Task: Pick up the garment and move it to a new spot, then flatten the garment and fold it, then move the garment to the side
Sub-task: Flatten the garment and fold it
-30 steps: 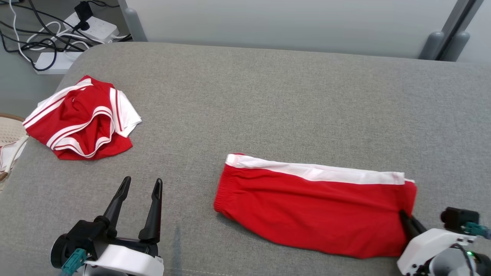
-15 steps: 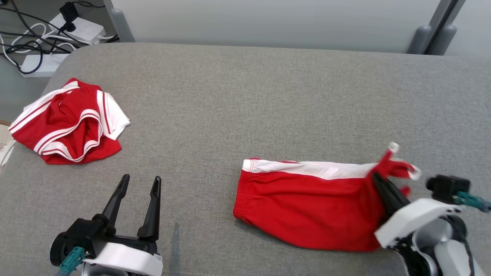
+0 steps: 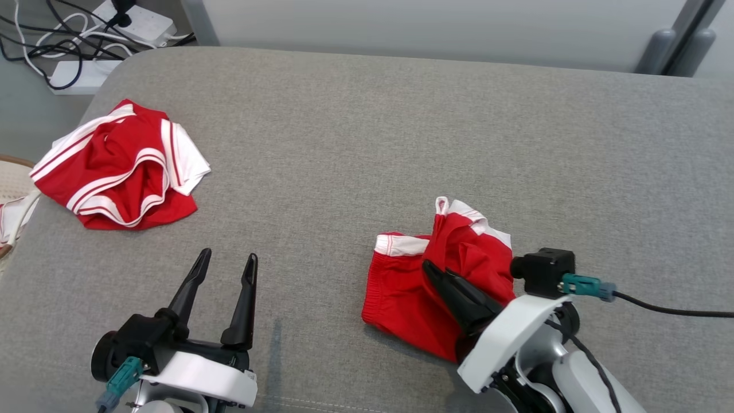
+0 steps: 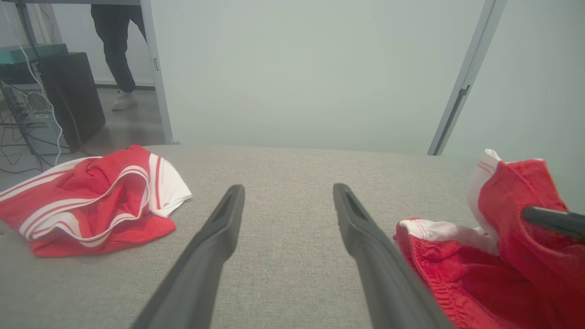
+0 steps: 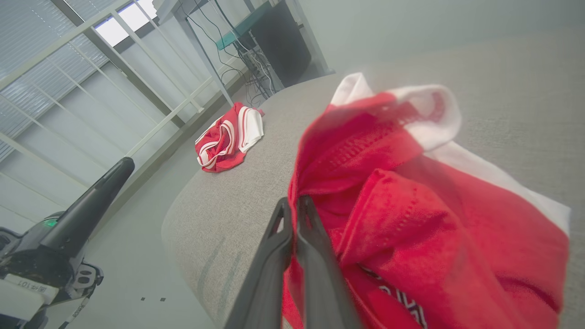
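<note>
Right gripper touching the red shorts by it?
Touching. In the right wrist view, the right gripper is shut on a fold of the red shorts, with fabric bunched at its tips.

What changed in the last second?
The right gripper, jaws shut on the right end of the red shorts, lifted that end and carried it left over the waistband half, bunching the cloth. The left gripper stayed open and idle; the crumpled garment at far left did not move.

Left gripper [image 3: 228,253]: fingers [image 3: 241,304] spread wide, empty, pointing forward by the front edge of the surface [image 3: 355,143], left side.
Right gripper [image 3: 429,265]: fingers pressed together, pinching a raised fold of the red shorts [image 3: 401,295].
Right wrist [image 3: 504,338]: white, angled up-left.
</note>
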Robot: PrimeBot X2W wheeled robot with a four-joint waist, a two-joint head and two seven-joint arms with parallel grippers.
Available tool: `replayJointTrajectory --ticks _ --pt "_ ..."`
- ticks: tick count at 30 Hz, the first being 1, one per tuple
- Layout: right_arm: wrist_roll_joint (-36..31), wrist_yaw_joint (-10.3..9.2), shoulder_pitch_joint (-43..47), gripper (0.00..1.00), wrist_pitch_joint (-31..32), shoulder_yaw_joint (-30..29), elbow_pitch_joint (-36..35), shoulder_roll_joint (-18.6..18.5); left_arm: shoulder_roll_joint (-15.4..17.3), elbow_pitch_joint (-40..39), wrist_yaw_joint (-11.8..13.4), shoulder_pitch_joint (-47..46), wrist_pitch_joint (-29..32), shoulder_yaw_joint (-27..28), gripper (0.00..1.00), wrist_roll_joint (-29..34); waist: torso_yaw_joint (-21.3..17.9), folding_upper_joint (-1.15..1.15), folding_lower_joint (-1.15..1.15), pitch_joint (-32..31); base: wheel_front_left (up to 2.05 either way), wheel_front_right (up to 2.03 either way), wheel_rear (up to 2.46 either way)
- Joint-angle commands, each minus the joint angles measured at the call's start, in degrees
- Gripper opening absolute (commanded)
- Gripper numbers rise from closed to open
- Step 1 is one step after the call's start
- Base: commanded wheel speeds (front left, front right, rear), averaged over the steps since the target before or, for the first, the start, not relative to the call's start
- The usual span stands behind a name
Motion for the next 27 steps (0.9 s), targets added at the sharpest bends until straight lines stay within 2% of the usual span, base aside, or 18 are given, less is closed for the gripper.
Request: replayJointTrajectory --ticks 1,6,11,12,13,14,21,27 --pt "0.20 0.09 -2.45 0.00 -1.06 1.90 -0.23 0.77 0.82 -1.07 -0.36 -3.00 -0.59 1.97 1.00 0.66 0.53 0.00 0.00 0.16 0.00 0.00 0.00" --pt "0.17 0.09 -6.38 0.00 -3.98 5.37 6.94 0.94 -0.17 -0.11 -1.11 -3.74 -0.59 1.41 1.00 1.23 2.26 0.00 0.00 0.22 0.00 0.00 0.00" --pt "2.81 0.09 -9.52 0.00 -6.17 9.31 13.02 0.96 -0.95 0.62 -1.80 -4.38 -0.59 1.30 1.00 1.70 3.21 0.00 0.00 0.46 0.00 0.00 0.00" --pt "3.28 0.09 -10.17 0.33 -6.74 9.95 14.08 0.96 -1.06 0.73 -1.91 -4.49 -0.59 1.36 1.00 1.81 3.28 0.00 0.00 0.52 0.00 0.00 0.00" --pt "3.82 0.09 -10.76 0.49 -7.19 10.54 15.12 0.96 -1.16 0.83 -2.03 -4.57 -0.59 1.43 1.00 1.90 3.31 0.00 0.00 0.56 0.00 0.00 0.00" --pt "4.34 0.09 -11.34 1.00 -7.68 11.08 16.04 0.96 -1.25 0.93 -2.15 -4.63 -0.59 1.52 1.00 1.98 3.31 0.00 0.00 0.58 0.00 0.00 0.00" --pt "9.52 0.09 -13.75 1.00 -10.37 15.85 15.99 0.97 -1.59 1.40 -2.73 -4.52 -0.59 2.59 1.00 2.59 2.51 0.00 0.00 0.41 0.00 0.00 0.00" --pt "11.17 0.09 -12.83 1.00 -13.77 15.53 8.99 0.11 -1.66 1.75 -3.09 -3.98 -0.59 3.51 1.00 3.02 1.58 0.00 0.00 -0.43 0.00 0.00 0.00"
